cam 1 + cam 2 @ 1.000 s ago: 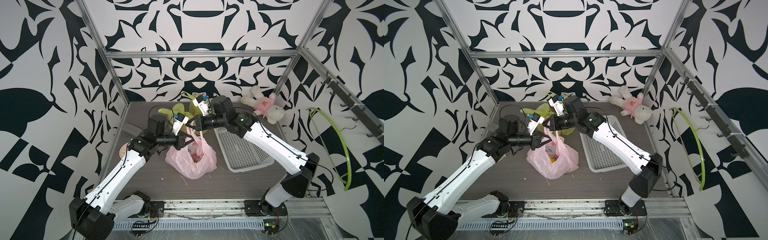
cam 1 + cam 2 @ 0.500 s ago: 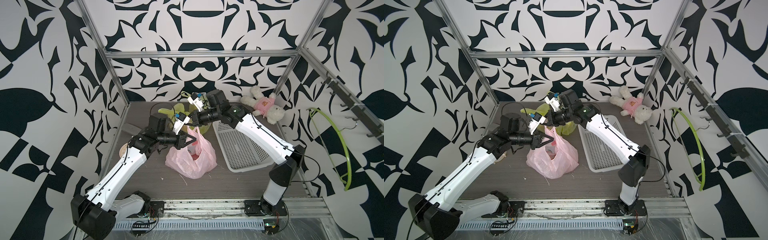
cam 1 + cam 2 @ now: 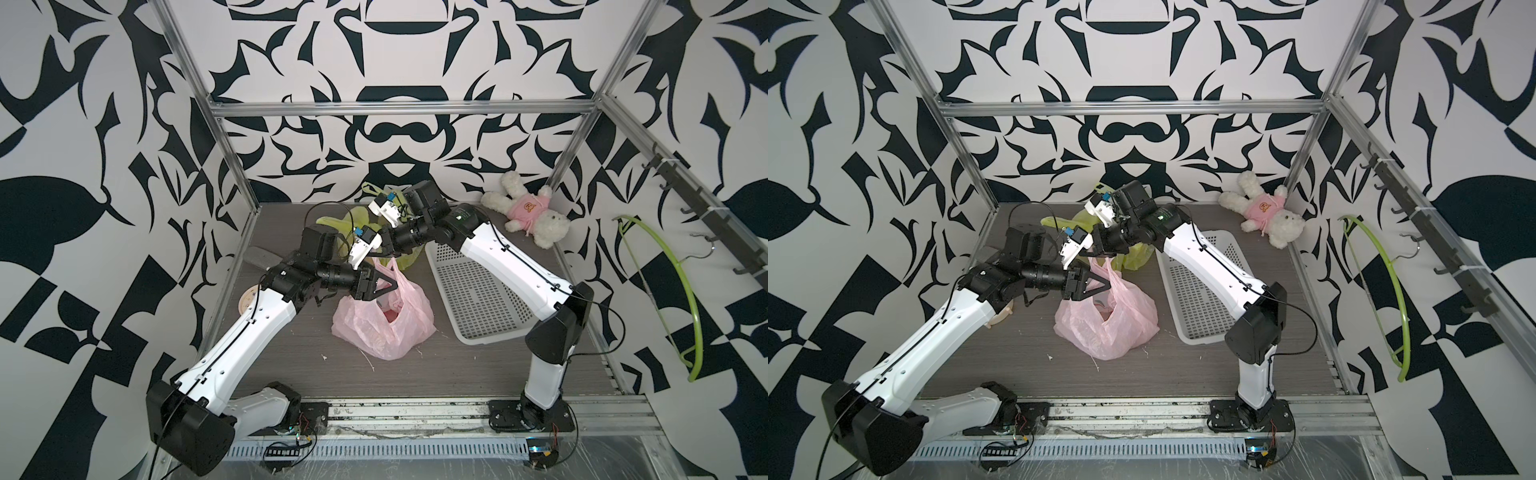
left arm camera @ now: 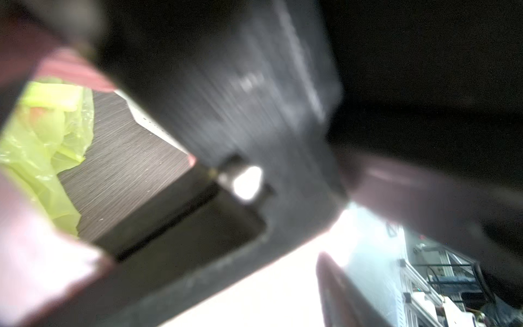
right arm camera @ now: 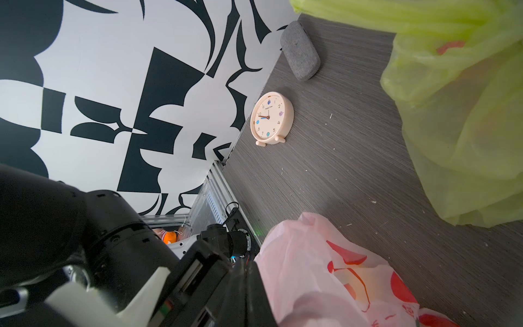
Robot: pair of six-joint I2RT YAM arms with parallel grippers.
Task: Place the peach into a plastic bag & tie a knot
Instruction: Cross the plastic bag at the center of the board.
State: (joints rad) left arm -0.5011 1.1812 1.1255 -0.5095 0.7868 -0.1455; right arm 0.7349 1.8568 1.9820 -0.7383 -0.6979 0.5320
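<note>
— One grey table (image 3: 436,374) spans the middle of the frame. What stands over it?
— The left arm (image 3: 249,332) reaches up from the lower left and the right arm (image 3: 511,266) from the lower right. They meet at centre.
— And below them?
— A white basket (image 3: 478,299) lies right of centre. The pink plastic bag (image 3: 386,332) sits just left of it on the table, one handle drawn upward.
— Who holds it?
— The left gripper, on that handle; how wide it stands cannot be told. The right gripper sits higher, near the yellow bag; it holds nothing.
— And the peach?
— Only a reddish patch (image 3: 390,316) shows inside the bag. Fruit or print, unclear.
</note>
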